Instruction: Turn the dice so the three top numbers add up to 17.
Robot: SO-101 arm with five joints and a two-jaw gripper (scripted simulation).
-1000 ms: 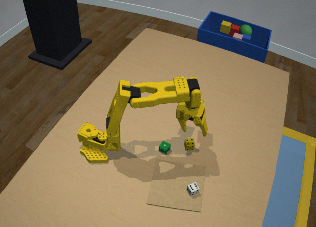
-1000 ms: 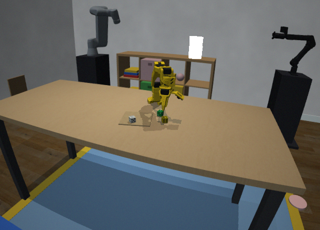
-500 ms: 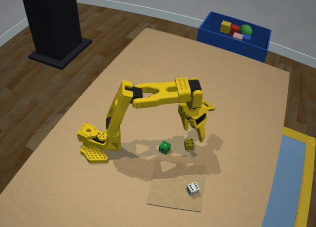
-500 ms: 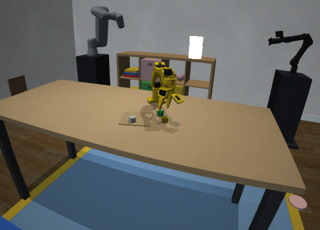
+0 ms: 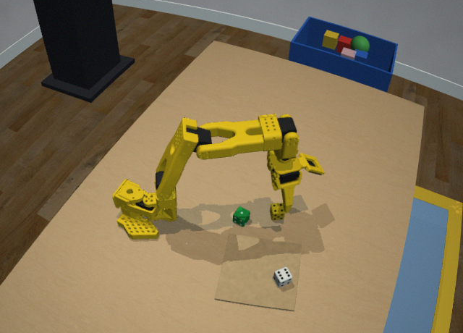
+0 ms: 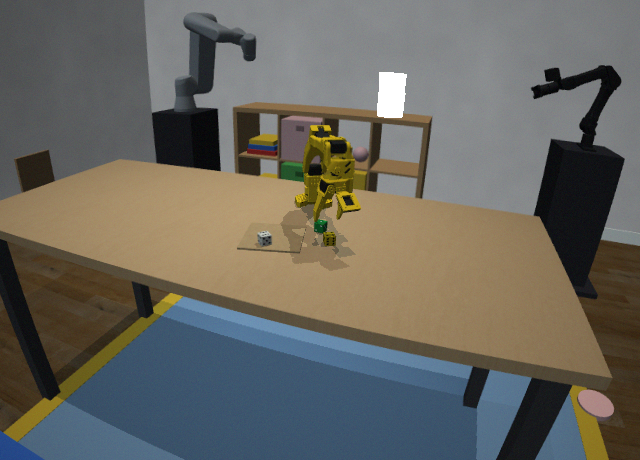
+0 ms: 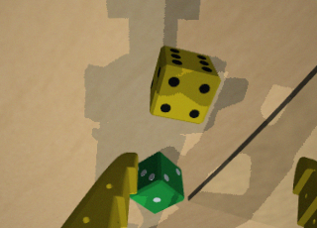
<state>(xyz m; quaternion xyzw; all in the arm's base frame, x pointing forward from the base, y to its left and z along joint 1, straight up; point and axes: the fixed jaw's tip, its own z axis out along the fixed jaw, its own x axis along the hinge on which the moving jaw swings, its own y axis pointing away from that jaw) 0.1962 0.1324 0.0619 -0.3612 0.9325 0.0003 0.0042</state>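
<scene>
My gripper (image 5: pixel 287 208) (image 6: pixel 328 217) (image 7: pixel 217 160) is open and empty, above the table near the yellow and green dice. The yellow die (image 5: pixel 277 211) (image 6: pixel 329 238) (image 7: pixel 183 89) lies flat on the table off the mat, with 4 on top and 6 on one side. The green die (image 5: pixel 241 216) (image 6: pixel 320 225) (image 7: pixel 158 188) lies on the table off the mat, 1 on top; one finger slightly overlaps it in the wrist view. The white die (image 5: pixel 282 277) (image 6: pixel 264 238) lies on the mat (image 5: pixel 247 284) (image 6: pixel 250 233) near one edge, 6 on top.
The mat's dark edge crosses the wrist view. The arm's base (image 5: pixel 164 205) stands on the wooden table (image 5: pixel 336 135) (image 6: pixel 439 269). A blue bin (image 5: pixel 340 66) of toys stands beyond the table's far edge.
</scene>
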